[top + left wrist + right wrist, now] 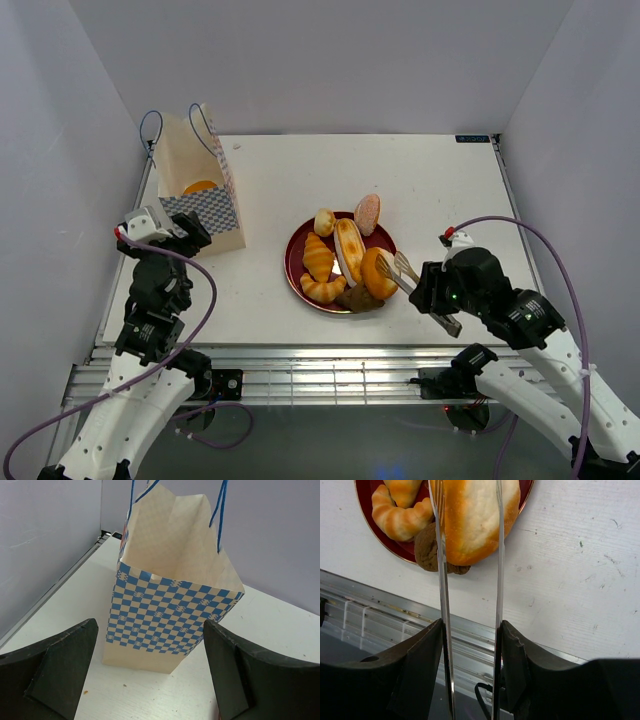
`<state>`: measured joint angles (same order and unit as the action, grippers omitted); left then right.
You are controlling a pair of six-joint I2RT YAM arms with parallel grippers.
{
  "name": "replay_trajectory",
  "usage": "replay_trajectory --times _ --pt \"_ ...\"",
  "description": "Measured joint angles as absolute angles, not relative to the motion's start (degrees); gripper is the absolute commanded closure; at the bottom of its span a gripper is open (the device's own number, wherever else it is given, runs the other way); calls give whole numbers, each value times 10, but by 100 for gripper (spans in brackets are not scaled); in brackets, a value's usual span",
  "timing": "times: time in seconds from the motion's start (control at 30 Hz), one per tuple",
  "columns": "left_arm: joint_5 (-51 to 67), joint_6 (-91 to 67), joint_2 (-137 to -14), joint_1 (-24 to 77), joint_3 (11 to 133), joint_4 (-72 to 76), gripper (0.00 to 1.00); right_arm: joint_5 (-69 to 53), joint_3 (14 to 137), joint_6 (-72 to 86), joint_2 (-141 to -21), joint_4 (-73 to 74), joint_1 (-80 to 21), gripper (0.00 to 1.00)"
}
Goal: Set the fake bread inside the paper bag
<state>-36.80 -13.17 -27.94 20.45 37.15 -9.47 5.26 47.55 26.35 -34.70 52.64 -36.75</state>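
The paper bag (205,200) stands upright at the table's left; an orange-brown bread piece (200,186) shows inside it. My left gripper (185,235) is open and empty just in front of the bag's checkered band (170,605). The rest of the fake bread lies on the dark red plate (293,262): two croissants (318,257), an oblong roll (349,248), a pinkish bun (368,212), a dark brown piece (360,298) and a golden bun (378,272). My right gripper (432,290) is part open, holding metal tongs (400,268), whose arms (441,555) straddle the golden bun (472,520).
White walls close in the table on three sides. The aluminium rail (320,360) runs along the near edge, right below the plate (405,550). The bag's blue cord handles (220,510) stick up above its open mouth.
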Motion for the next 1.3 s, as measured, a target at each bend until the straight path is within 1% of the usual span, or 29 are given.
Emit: replay_trajectory --times 1.03,1.17,1.3 --pt "-353 -134 -286 204 372 -101 4 37 463 250 -397 494 -368 44" --pt "-351 -135 -286 204 372 -101 4 36 463 250 -408 492 -368 45" --pt "-351 -136 -286 204 372 -101 4 36 463 249 -417 492 -368 49"
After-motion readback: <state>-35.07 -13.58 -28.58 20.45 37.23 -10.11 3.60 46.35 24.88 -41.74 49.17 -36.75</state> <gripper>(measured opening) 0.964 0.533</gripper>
